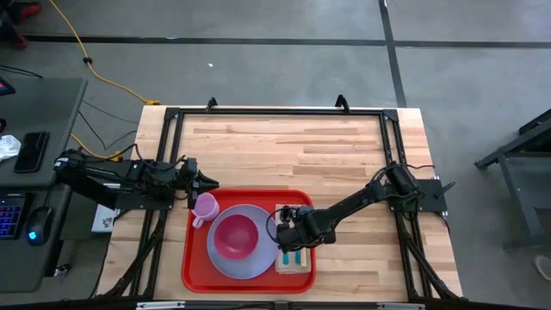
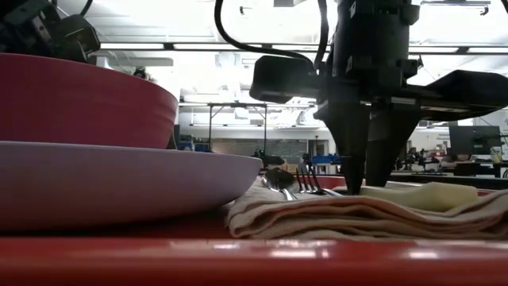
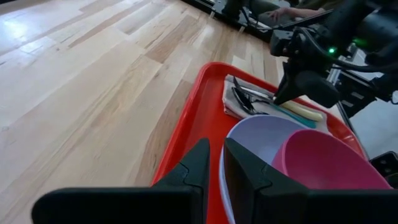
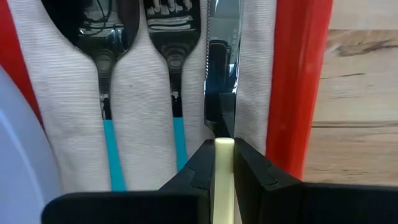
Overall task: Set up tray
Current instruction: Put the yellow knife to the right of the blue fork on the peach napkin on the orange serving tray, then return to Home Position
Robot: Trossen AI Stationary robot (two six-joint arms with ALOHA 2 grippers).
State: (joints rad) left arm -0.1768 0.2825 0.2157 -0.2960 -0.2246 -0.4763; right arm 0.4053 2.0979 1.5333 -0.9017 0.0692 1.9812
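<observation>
Even bright overhead light; ceiling lamps (image 2: 143, 45) blown out in low view, near tray (image 2: 238, 262) rim blurred, perhaps glare-softened; shadows faint.

A yellow cable (image 1: 103, 76) runs across the grey floor (image 1: 284, 77) beyond the wooden table (image 1: 284, 142). A phone (image 1: 32, 151) lies on a side desk (image 1: 52, 112).
</observation>
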